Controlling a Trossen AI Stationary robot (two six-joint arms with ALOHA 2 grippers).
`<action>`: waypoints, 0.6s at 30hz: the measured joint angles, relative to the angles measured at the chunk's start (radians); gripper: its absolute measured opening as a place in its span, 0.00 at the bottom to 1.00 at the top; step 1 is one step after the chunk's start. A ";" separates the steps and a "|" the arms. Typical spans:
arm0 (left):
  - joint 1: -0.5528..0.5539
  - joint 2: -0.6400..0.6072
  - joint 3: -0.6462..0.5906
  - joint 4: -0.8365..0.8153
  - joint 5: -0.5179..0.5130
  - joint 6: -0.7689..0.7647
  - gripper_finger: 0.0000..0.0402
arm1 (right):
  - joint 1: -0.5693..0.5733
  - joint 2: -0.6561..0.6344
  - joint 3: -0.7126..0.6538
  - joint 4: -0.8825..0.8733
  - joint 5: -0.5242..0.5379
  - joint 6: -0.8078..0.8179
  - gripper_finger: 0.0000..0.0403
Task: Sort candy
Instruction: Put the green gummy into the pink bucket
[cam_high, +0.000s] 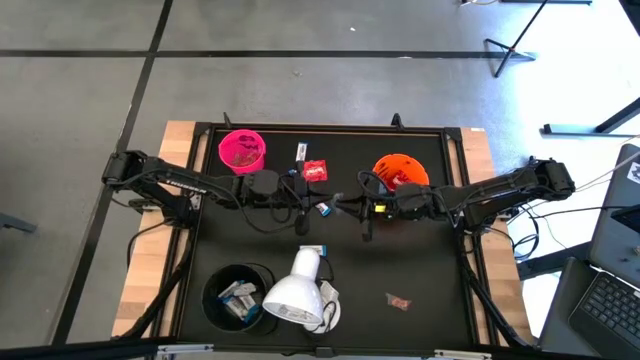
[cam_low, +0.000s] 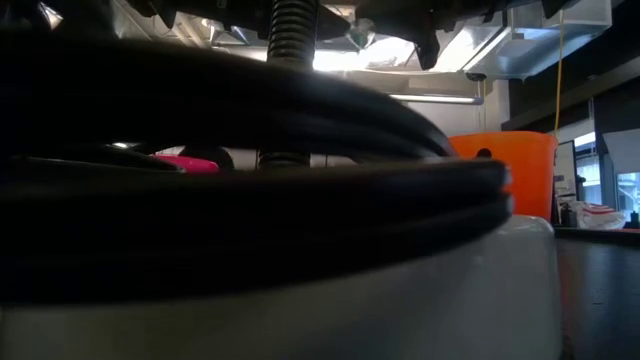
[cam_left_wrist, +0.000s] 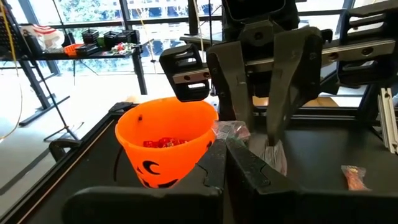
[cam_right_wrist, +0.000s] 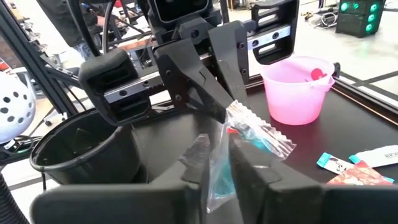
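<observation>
Both hands meet mid-counter on one clear-wrapped blue candy (cam_right_wrist: 252, 134). The left hand (cam_right_wrist: 217, 115) pinches its crinkled end, closed; the right hand (cam_right_wrist: 217, 165) holds the other end, fingers barely parted. It looks light, limp and slippery, so the twisted wrapper ends seem the best hold.

cups: 3 — orange (cam_high: 401, 171), pink (cam_high: 242, 150), black (cam_high: 237, 296) | lamp head (cam_high: 296, 293): 1 | arms: 2

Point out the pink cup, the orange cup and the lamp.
pink cup (cam_high: 242, 150): high view, middle of its inside.
orange cup (cam_left_wrist: 163, 163): left wrist view, front wall.
lamp (cam_high: 293, 296): high view, top of its white head.
</observation>
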 joint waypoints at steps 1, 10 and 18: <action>0.000 0.000 0.000 -0.002 0.000 0.000 0.00 | 0.000 0.000 0.000 0.000 0.000 0.000 0.16; 0.000 0.000 0.000 -0.052 -0.014 0.003 0.00 | 0.000 -0.004 0.000 -0.008 -0.053 0.005 0.28; 0.000 -0.002 0.000 -0.065 -0.020 0.003 0.00 | 0.000 -0.056 0.000 -0.136 -0.070 0.042 0.29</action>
